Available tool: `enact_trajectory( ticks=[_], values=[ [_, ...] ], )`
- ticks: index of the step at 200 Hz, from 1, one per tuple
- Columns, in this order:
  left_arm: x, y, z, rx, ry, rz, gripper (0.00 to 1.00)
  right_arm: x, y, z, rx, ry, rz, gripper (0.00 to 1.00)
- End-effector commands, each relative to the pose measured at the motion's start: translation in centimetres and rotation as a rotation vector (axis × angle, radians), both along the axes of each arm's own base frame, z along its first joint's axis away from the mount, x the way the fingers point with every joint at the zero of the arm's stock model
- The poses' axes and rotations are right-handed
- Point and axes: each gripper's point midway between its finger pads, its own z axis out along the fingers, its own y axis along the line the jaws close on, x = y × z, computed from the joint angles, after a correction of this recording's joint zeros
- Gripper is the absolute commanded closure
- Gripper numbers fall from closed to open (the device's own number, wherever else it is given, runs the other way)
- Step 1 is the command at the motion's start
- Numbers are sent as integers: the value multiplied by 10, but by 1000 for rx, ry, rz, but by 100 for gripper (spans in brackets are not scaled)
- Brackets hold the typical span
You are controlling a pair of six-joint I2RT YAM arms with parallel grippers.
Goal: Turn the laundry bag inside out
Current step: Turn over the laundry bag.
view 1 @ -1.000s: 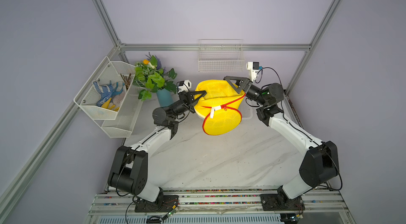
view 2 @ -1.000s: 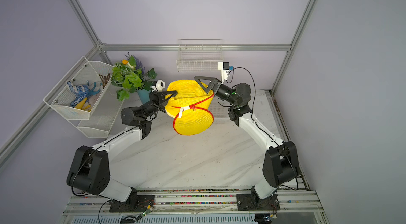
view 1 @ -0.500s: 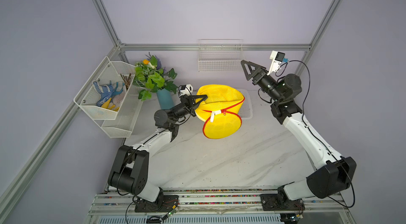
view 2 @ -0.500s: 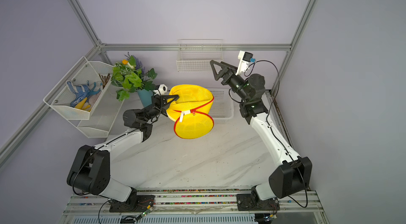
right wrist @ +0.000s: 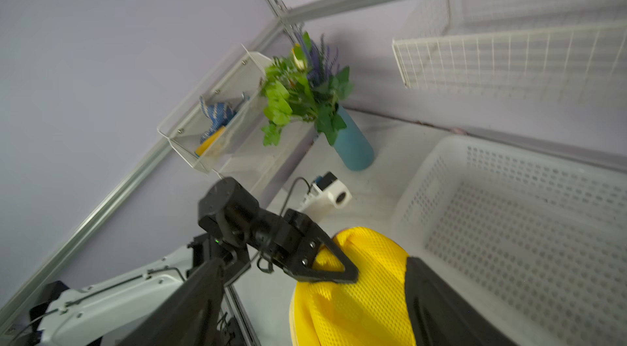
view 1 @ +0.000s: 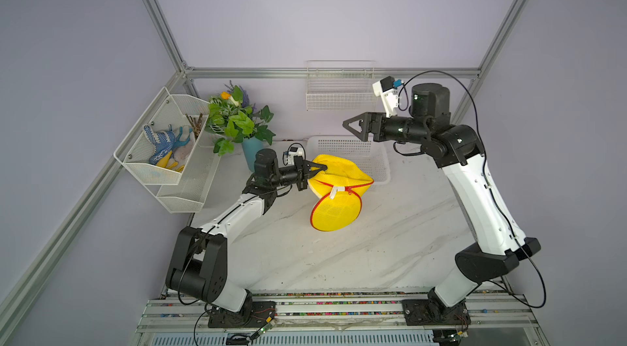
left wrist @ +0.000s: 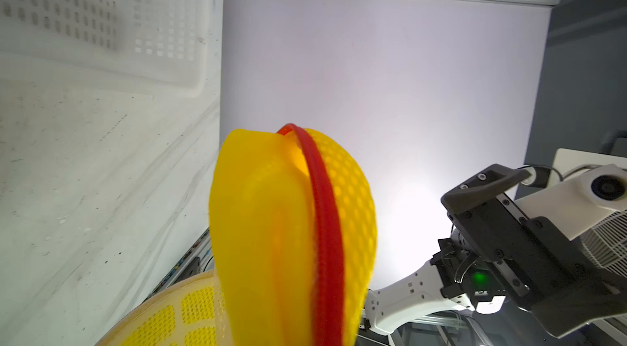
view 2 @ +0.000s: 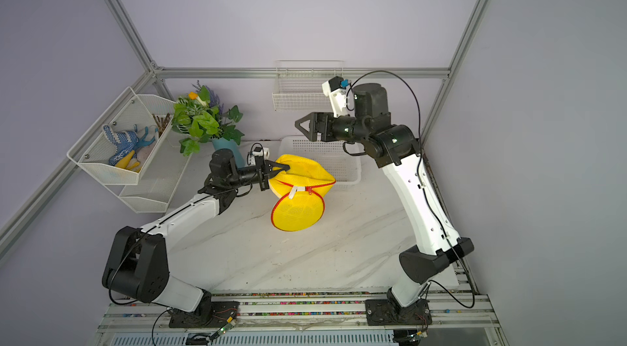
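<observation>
My left gripper (view 1: 321, 168) is pinched shut on the top fold of the yellow mesh laundry bag (view 1: 336, 215), which sags just ahead and below it. My right gripper (view 1: 350, 125) is spread and empty, above the bag and well apart. The mesh looks light and floppy, so I'd grip by the red zipper trim (view 1: 353, 186).

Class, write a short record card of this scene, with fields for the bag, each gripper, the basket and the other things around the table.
laundry bag: yellow mesh, red zipper trim, crumpled, held up above the marble table by the left gripper
left gripper: shut on the laundry bag's upper edge
right gripper: open, empty, held high, apart from the laundry bag
white basket: perforated, at the table's back
surroundings: plant in blue vase; wall rack with gloves; wire shelf
</observation>
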Motion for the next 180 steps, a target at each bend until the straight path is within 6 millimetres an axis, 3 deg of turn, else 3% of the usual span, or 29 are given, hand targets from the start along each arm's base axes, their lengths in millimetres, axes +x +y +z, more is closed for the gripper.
enact_trajectory(
  ticks=[1,29,96,115,146,180],
  values=[
    [-6,4,57,91,-182,-5,100,-29,-8,-79,-172,289,5,15],
    [-1,9,76,146,-242,42,100,-33,-3,-121,-181,414,-16,15],
    [0,13,100,123,-309,94,100,-23,0,-162,-128,545,-63,7],
    [0,12,109,79,-325,94,100,-17,12,-159,19,537,-35,5],
    [0,12,125,11,-343,95,100,-4,16,-164,263,555,-5,4],
    [-1,13,140,-42,-357,92,100,14,19,-122,635,450,94,3]
  ],
)
